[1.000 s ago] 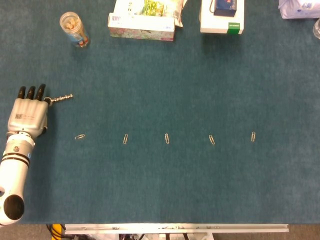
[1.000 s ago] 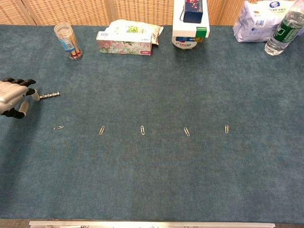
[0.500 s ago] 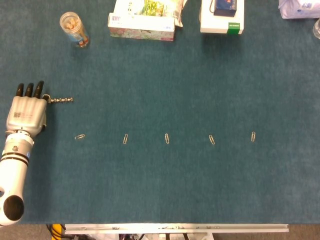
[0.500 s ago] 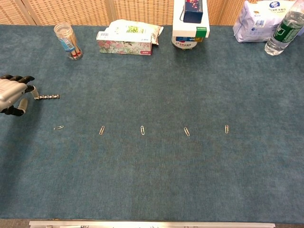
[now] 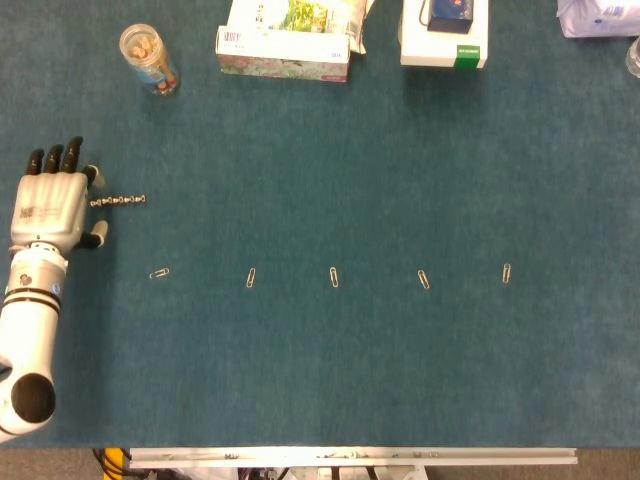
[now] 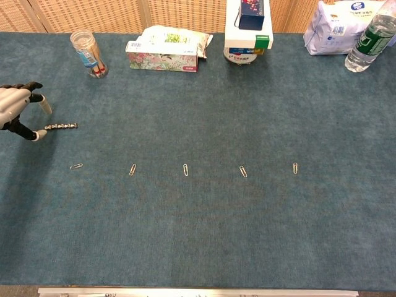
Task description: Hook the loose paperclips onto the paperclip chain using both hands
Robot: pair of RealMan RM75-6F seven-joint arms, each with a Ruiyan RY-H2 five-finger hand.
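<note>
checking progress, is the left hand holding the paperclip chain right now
No, the left hand is open with its fingers spread, and the paperclip chain lies flat on the table beside it.

- The head view looks almost straight down on the surface from well above, its near edge at 6 o'clock.
- The chest view sits lower, facing 12 o'clock at a slant.
- Both share the surface and the tissue box.
</note>
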